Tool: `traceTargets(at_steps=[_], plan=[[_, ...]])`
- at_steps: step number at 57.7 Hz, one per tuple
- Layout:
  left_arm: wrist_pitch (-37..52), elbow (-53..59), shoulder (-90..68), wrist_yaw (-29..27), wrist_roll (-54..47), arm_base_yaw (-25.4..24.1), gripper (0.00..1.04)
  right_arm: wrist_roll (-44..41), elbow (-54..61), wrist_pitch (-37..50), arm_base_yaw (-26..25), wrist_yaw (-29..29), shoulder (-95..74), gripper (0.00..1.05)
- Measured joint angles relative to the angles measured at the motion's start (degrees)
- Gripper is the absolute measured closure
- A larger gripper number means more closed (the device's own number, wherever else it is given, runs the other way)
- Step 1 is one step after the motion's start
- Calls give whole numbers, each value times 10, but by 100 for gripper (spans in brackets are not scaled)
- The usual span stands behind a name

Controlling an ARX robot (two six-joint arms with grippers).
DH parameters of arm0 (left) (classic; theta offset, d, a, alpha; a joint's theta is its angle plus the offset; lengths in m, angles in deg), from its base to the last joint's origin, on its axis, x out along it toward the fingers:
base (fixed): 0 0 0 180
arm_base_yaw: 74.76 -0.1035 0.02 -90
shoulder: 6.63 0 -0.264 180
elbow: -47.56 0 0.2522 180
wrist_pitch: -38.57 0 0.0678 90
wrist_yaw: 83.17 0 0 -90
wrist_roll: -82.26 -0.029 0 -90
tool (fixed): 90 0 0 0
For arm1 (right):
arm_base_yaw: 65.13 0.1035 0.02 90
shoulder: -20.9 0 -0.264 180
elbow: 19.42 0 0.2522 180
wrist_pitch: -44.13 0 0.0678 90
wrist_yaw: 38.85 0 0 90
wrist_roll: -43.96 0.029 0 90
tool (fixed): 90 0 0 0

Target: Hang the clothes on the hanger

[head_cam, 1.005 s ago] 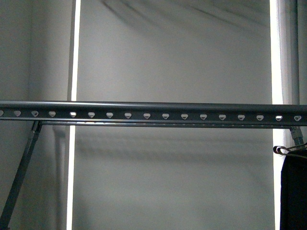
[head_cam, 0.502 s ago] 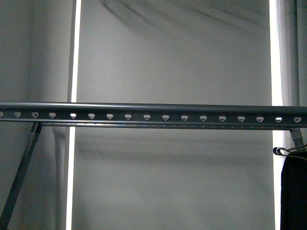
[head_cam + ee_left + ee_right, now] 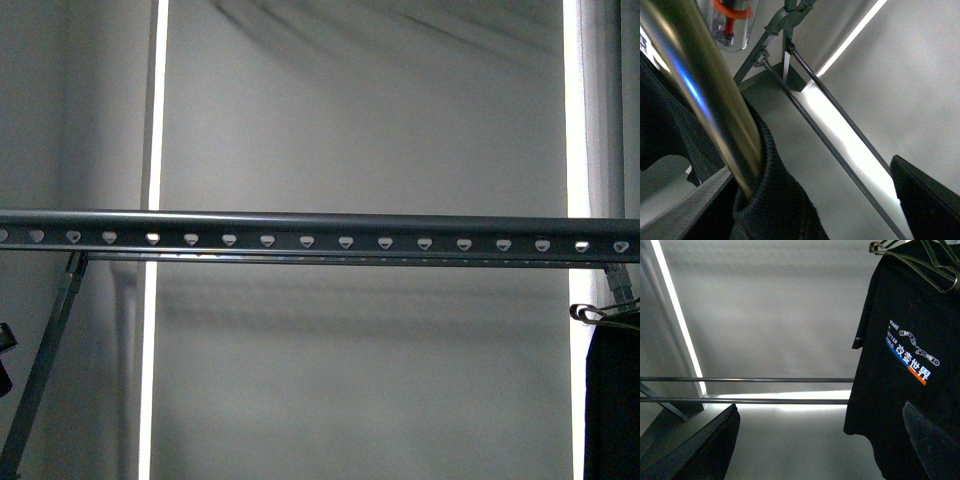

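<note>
The hanger is a long grey rail (image 3: 320, 232) with heart-shaped holes, running across the front view on slanted legs (image 3: 45, 360). The clothes, a black T-shirt (image 3: 900, 390) with white lettering on the chest, hang on a thin metal coat hanger (image 3: 935, 270) in the right wrist view. My right gripper (image 3: 815, 450) is open and empty, with the shirt's lower edge beyond it near one finger (image 3: 932, 445). My left gripper (image 3: 807, 210) is open, and black ribbed fabric (image 3: 772, 200) around a shiny metal tube (image 3: 700, 90) lies close to one finger.
A black garment (image 3: 612, 400) hangs at the front view's right edge, below the rail, with a hook or clip (image 3: 590, 312) above it. Two thin horizontal rack bars (image 3: 750, 390) cross the right wrist view. A clear container with orange parts (image 3: 732, 22) shows in the left wrist view.
A small dark part has come into the front view at the left edge, beside the rack leg. The rail and the black garment at the right have not moved.
</note>
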Motion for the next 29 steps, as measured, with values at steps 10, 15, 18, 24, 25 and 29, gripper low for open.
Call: traceTargets(at_steps=[10, 15, 18, 24, 25, 29], plan=[[-2, -16, -19, -2, -4, -7, 53, 0, 0, 0, 0, 0, 0, 7], [-5, -17, -19, -1, -5, -9, 65, 0, 0, 0, 0, 0, 0, 7], [-6, -17, -19, 0, -6, -9, 76, 0, 0, 0, 0, 0, 0, 7], [-7, -17, -19, 11, -3, -11, 92, 0, 0, 0, 0, 0, 0, 7], [-7, -17, -19, 15, -3, -11, 95, 0, 0, 0, 0, 0, 0, 7], [-7, -15, -18, 32, -3, -11, 101, 0, 0, 0, 0, 0, 0, 7]])
